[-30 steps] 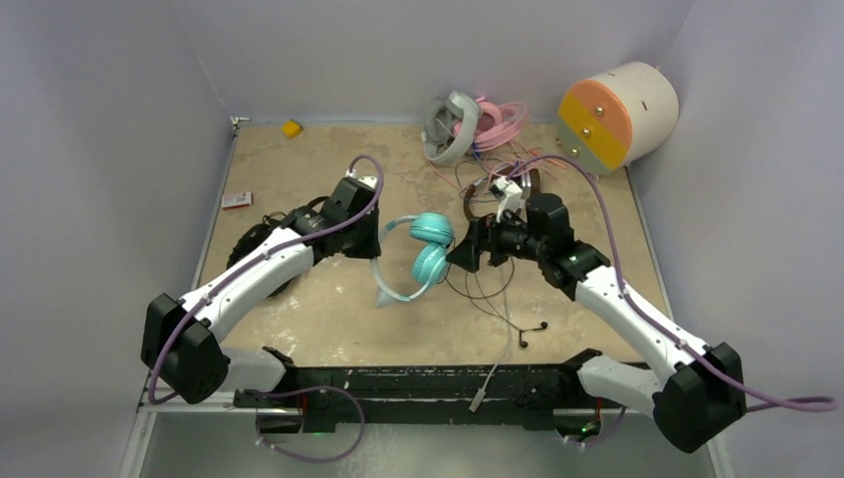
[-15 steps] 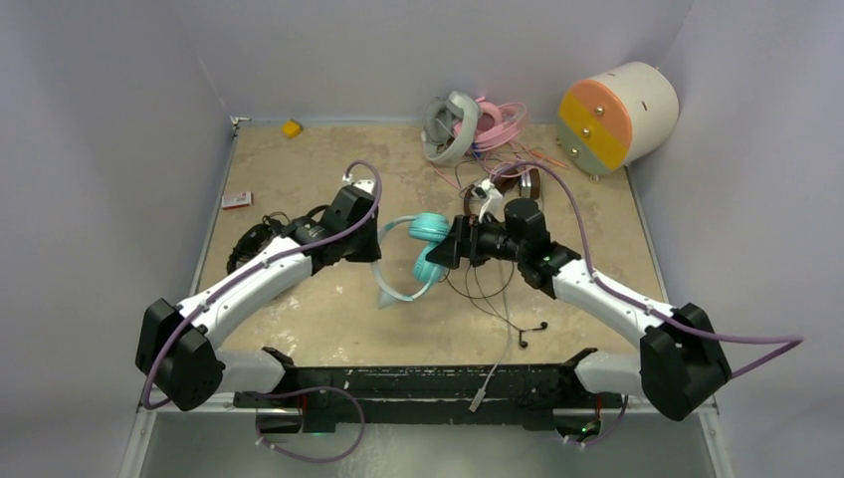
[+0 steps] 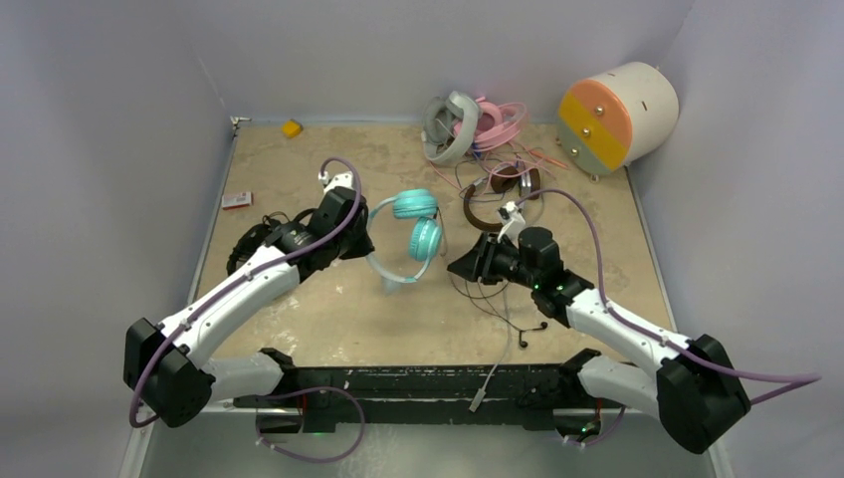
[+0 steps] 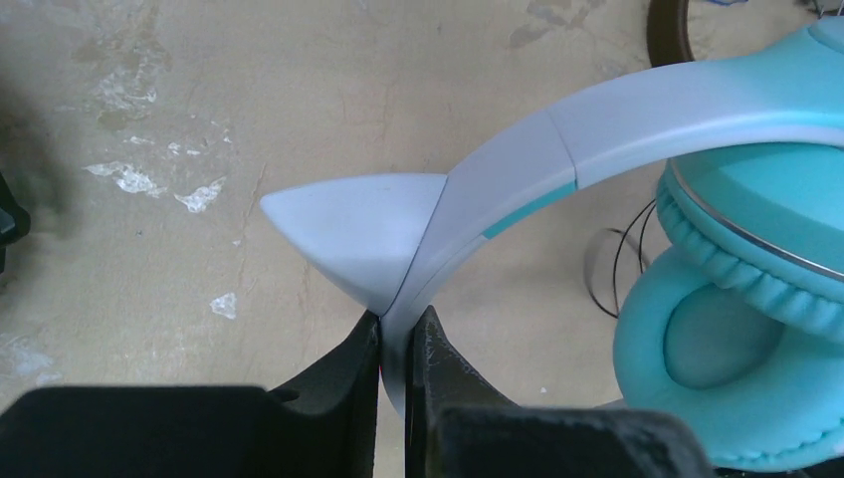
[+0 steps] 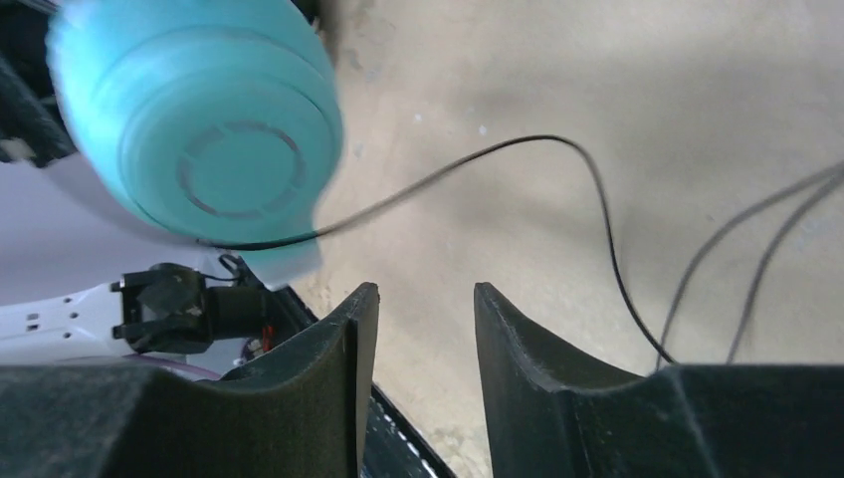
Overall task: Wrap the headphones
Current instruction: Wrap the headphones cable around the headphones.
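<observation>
Headphones point(image 3: 426, 239) shifted left; right jaws pulled back, narrower.

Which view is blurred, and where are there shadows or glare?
Right wrist view: the round teal ear cup looks smeared by motion, and a soft shadow crosses the tan tabletop. Left wrist view: the white-and-teal plastic headband is sharp. Top view: even light, no glare.

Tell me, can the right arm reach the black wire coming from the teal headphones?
Probably yes. The right gripper is open and empty, and the black wire runs just ahead of it with nothing between. The left gripper holds the teal headphones.
</observation>
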You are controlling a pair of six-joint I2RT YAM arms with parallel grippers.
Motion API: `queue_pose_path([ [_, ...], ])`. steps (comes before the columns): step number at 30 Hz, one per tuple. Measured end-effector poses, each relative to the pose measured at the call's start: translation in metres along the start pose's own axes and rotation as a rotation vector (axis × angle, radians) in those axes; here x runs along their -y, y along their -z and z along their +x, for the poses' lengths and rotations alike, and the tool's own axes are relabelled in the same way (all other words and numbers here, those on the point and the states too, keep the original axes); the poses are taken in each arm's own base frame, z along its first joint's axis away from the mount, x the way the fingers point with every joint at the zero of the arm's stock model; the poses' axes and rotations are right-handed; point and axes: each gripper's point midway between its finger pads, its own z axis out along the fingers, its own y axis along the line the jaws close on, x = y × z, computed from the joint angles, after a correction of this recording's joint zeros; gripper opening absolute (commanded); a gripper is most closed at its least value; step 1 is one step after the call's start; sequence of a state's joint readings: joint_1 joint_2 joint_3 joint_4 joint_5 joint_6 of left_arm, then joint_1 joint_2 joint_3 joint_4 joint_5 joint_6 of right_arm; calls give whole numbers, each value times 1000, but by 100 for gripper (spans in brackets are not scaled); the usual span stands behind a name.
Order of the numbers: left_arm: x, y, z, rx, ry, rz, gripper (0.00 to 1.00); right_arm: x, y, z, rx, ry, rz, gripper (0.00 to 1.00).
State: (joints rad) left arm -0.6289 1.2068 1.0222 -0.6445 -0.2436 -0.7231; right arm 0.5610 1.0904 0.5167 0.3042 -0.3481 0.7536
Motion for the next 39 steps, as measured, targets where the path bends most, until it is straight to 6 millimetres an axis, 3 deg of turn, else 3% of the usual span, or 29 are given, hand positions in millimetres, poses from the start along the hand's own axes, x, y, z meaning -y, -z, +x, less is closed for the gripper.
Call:
queue_pose_path([
  [2, 2, 1, -4, 18, 28, 2, 0, 10, 4, 8, -4, -21, 32, 49],
  [6, 2, 2, -7, 33, 40, 3, 0, 15, 6, 11, -5, -29, 55, 90],
  [8, 2, 2, -7, 33, 36, 3, 0, 16, 7, 11, -2, -13, 58, 99],
  [13, -3, -8, -1, 6, 26, -35, 0, 4, 10, 2, -4, 45, 79, 99],
  [21, -5, -14, 4, -2, 80, -59, 0, -45, -3, -25, 91, 213, 180, 99],
  [30, -8, -18, 6, 15, 111, -82, 0, -36, -43, -38, 136, 355, 486, 99],
  [39, -14, -23, 12, 14, 108, -98, 0, -17, -61, -41, 131, 393, 604, 98],
])
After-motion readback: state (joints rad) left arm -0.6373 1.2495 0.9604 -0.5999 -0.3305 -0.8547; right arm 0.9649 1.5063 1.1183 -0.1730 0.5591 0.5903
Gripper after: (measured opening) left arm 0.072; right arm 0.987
